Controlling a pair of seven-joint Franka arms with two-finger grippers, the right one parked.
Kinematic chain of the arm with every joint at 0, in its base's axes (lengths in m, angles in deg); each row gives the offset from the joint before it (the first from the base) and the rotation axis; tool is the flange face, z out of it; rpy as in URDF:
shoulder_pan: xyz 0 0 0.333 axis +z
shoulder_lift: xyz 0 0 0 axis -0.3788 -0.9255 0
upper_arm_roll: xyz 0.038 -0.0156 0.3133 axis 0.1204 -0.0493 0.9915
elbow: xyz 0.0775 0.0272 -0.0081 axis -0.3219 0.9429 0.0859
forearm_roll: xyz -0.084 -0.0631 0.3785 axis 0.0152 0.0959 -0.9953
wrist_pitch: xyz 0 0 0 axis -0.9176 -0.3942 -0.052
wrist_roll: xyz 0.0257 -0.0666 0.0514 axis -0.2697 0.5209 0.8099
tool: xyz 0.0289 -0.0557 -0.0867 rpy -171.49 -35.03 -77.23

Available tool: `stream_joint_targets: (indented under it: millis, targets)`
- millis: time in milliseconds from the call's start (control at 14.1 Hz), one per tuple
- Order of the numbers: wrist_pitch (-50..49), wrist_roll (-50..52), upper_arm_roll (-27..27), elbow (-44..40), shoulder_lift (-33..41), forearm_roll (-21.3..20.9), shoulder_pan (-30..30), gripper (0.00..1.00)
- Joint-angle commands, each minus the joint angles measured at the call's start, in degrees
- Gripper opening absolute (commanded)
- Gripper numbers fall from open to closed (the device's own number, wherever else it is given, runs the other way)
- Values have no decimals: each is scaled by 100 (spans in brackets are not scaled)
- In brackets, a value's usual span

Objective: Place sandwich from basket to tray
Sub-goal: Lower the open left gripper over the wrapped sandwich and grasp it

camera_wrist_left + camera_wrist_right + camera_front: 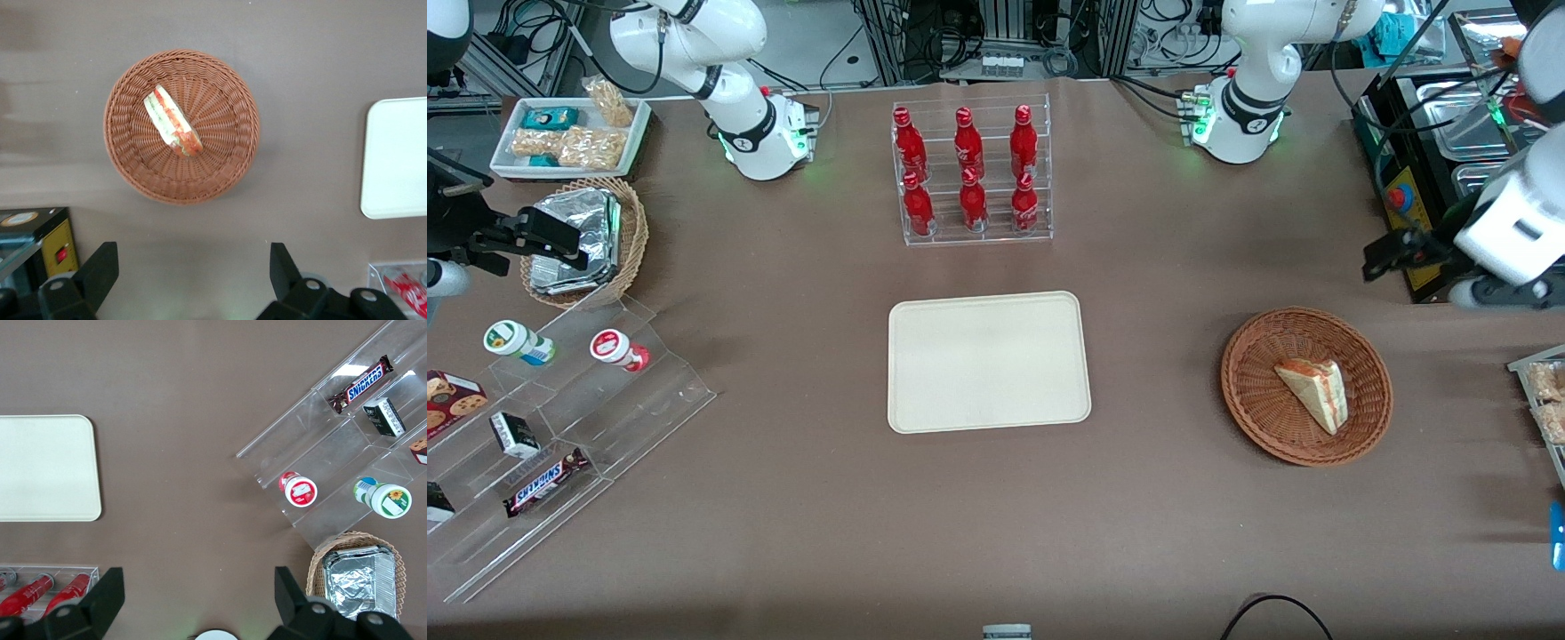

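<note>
Item: sandwich (1313,392), a triangular wedge of pale soft bread with red and green filling showing along its cut edge; it rests on its edge in the basket (1254,413), a wide, shallow round of reddish-brown wicker with a ribbed weave, toward the working arm's end of the surface (996,524). Item: tray (925,413), flat cream-beige rectangle, rounded corners, low rim, matte, bare, well apart from the basket toward the middle of the surface. Item: tool (189,267), released, its two dark fingers spread wide, hovering above the surface farther from the front camera than the basket and touching nothing. Step in hand, as judged: the approach to the sandwich. Handling advice: bring the tool over the wedge, turn the fingers across its narrow width, descend between the wicker walls, and close gently, since the bread would likely crush or shed filling. Farthest item: a clear rack of red bottles (970,173).
</note>
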Motion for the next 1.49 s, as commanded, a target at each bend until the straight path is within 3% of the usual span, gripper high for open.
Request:
stream_joint_targets:
  millis: [0,425,637,1133,1274,1345,1416]
  targets:
    - [925,-38,7,914,24,-43,123,100]
    - [3228,-30,7,2146,-546,-34,317,100]
    - [3688,14,-1,2218,-906,71,440,100]
    - [4312,2736,-10,2174,-1548,142,484,100]
    - [4462,2844,-10,2174,-1759,160,484,100]
    - [4471,2844,-10,2166,-1838,160,475,80]
    - [4436,2844,-10,2183,-1848,160,475,44]
